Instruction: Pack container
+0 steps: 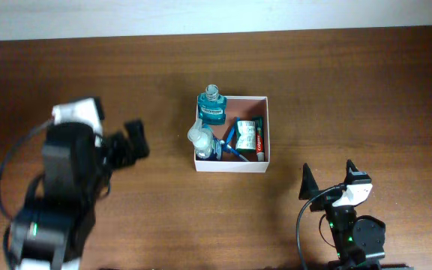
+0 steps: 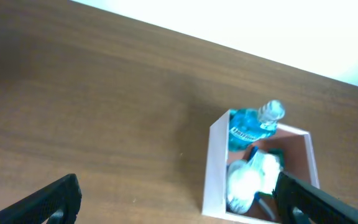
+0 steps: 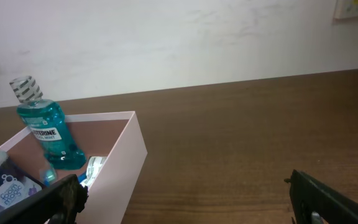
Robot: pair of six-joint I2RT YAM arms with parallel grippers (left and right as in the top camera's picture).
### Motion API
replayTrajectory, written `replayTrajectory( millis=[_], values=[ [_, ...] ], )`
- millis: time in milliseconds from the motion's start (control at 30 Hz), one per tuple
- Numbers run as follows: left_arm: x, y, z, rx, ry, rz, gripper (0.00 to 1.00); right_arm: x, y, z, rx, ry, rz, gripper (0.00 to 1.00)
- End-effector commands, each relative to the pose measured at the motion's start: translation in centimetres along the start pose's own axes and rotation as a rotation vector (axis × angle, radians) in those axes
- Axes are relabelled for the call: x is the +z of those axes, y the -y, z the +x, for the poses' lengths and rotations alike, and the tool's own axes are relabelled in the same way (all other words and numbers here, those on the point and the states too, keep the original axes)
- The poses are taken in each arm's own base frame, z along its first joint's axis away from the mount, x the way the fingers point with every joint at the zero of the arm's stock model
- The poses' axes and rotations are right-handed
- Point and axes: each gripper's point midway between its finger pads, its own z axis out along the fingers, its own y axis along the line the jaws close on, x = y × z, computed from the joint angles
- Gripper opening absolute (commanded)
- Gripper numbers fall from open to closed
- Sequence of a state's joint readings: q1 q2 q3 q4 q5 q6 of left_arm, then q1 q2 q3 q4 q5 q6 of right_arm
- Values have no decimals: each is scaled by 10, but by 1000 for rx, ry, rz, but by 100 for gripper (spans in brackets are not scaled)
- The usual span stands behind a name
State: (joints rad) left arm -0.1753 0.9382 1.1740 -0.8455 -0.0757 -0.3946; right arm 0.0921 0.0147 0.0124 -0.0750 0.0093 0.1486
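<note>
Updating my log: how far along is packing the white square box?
Done: the white-walled square container holds a teal mouthwash bottle, a clear round bottle and a green carton. In hand: nothing; left gripper and right gripper open, apart from it. Left: no further items visible.

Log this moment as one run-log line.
left gripper: open, empty | right gripper: open, empty | container: holds teal mouthwash bottle plus other toiletries | both grippers: clear of container
</note>
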Motion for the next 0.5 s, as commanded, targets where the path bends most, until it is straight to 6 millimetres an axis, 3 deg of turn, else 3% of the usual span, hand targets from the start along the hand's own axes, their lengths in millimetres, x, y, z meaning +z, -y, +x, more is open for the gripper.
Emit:
replayTrajectory(
  millis=[0,233,467],
  values=[
    [-19,-20,22,-9,53,-29,99,0,1,2,-9,0,3,98],
    [-34,-52,75,-34,112,-41,99,0,1,2,-9,0,3,98],
    [-14,-82,126,-64,127,-84,99,0,1,2,-9,0,3,98]
  ],
)
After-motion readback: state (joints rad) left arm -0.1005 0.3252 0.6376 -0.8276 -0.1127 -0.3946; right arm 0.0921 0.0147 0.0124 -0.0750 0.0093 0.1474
